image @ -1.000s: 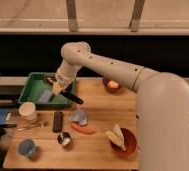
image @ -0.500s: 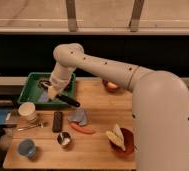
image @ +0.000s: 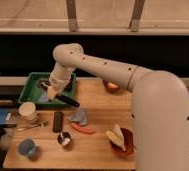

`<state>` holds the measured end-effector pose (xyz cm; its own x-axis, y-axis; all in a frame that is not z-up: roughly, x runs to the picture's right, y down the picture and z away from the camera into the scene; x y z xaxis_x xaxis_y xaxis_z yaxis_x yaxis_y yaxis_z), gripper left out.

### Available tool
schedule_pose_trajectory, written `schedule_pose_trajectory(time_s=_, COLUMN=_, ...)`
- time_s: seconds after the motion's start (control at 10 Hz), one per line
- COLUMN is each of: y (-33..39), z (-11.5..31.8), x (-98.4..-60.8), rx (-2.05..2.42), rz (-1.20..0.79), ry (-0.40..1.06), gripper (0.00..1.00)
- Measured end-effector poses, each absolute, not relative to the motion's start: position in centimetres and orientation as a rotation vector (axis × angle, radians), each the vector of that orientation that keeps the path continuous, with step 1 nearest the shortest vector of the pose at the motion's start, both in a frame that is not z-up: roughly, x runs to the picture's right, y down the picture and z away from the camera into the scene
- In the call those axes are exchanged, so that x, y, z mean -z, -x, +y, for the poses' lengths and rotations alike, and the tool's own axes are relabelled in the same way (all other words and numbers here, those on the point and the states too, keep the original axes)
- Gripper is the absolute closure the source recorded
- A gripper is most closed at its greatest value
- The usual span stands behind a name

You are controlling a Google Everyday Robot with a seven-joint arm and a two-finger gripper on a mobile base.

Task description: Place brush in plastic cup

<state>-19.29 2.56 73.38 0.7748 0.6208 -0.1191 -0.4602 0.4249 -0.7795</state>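
The pincer (image: pixel 52 93) hangs over the green tray (image: pixel 37 75), at the bench's (image: pixel 94 151) 10 o'clock corner. It looks closed on the middle of the brush (image: pixel 68 100), one end of which slants towards 4 o'clock, out past the tray's rim. The cup (image: pixel 27 147) stands well apart, at about 7 o'clock from the pincer, near the bench's front corner. The cream cup (image: pixel 28 111) and the remote (image: pixel 57 121) lie between the two.

I take this to be the carry, with the pick done and the placing not yet begun. Next, the arm should swing towards 7 o'clock, passing above the cream cup. The brush should then be tipped nearer upright, its low end brought over the cup's mouth, and lowered before release.
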Motion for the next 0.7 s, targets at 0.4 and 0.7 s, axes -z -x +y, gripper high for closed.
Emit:
schedule_pose_trajectory(time_s=0.4, y=21.9, z=5.2, x=-71.2, rx=-0.57, rz=-0.178, ry=0.903, gripper=1.0)
schedule_pose_trajectory(time_s=0.7, y=24.6, z=8.8, x=-68.6, rx=-0.48, rz=-0.177, ry=0.915, gripper=1.0)
